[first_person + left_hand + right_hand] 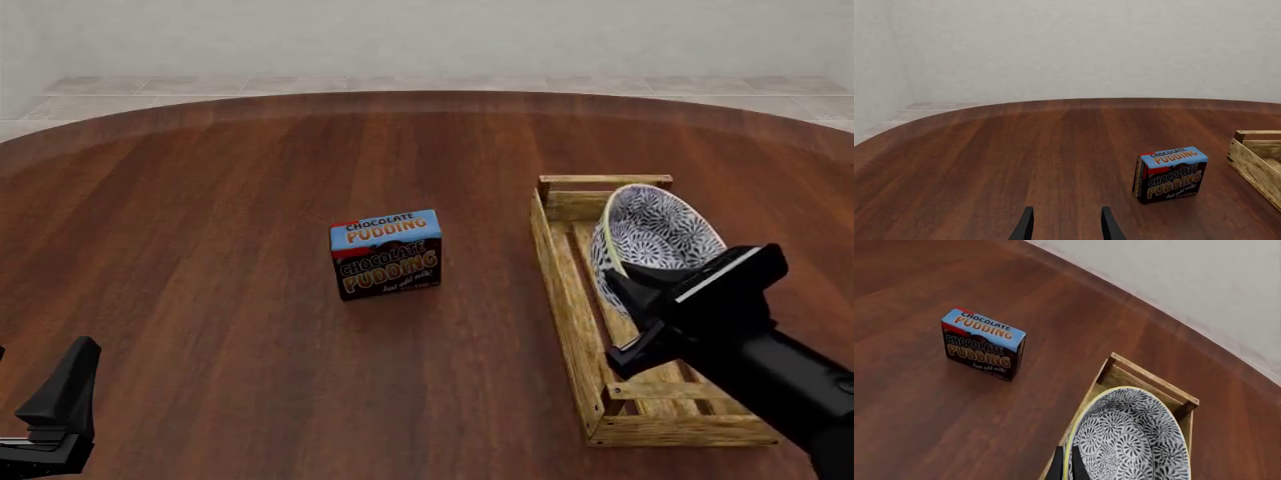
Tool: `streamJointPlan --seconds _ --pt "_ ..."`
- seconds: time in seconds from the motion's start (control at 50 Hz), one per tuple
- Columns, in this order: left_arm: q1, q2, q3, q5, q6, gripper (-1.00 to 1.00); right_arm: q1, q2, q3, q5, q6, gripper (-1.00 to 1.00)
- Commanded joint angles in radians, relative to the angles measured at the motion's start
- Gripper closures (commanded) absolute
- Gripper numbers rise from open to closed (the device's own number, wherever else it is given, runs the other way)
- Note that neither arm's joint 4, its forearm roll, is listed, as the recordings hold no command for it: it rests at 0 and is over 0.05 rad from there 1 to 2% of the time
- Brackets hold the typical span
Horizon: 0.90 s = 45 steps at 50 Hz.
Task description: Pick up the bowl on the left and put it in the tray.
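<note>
now the right hand grips the round blue-and-white floral ceramic bowl by its rim, tilted on edge over the long light wooden slat tray; the left hand stands open.

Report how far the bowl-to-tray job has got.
Done: the bowl is off the table, pinched at its rim by the right gripper and tilted on edge over the tray. In hand: bringing it down into the tray; I cannot tell whether it touches the slats. Left: set it down and let go. The left gripper hangs open, empty.
</note>
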Motion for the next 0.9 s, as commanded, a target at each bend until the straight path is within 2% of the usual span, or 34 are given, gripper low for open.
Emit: streamJointPlan --seconds 0.02,0.4,0.9 --pt "0.000 0.000 0.000 0.000 0.000 -1.00 -0.019 0.041 0.001 -0.039 -0.002 1.00" --pt "0.000 0.000 0.000 0.000 0.000 -1.00 -0.038 0.133 0.011 -0.116 0.007 1.00" --pt "0.000 0.000 0.000 0.000 0.000 -1.00 -0.041 0.207 0.009 -0.161 0.008 1.00"
